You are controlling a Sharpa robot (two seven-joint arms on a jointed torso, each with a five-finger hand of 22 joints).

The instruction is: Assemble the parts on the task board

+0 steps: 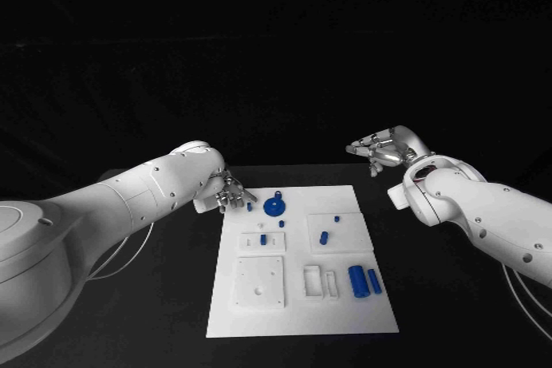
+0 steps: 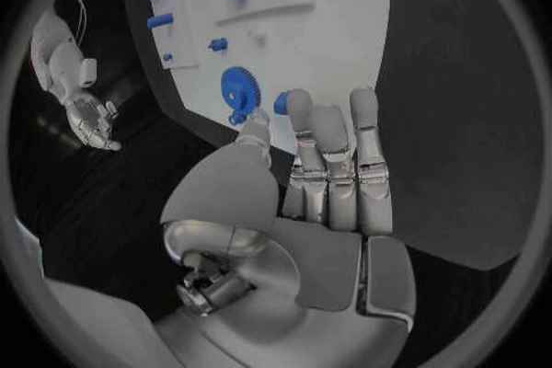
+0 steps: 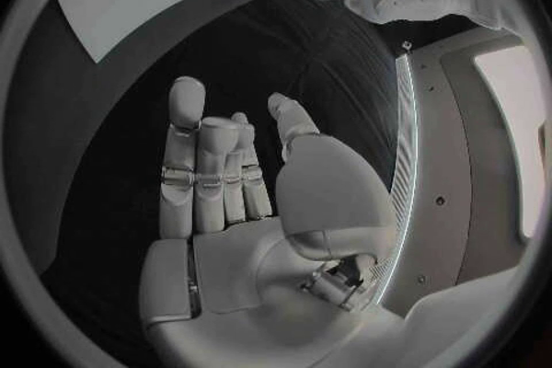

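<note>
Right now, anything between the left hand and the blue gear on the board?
One small blue peg stands between the left hand and the blue gear in the head view, close to the fingertips. Otherwise just bare white task board.

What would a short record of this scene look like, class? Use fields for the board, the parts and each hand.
board: white board flat on the black table
parts: blue gear near the far edge; two blue cylinders on the right side
left hand: left hand at the far left corner, fingers bent, holding nothing
right hand: right hand off the board, holding nothing
</note>
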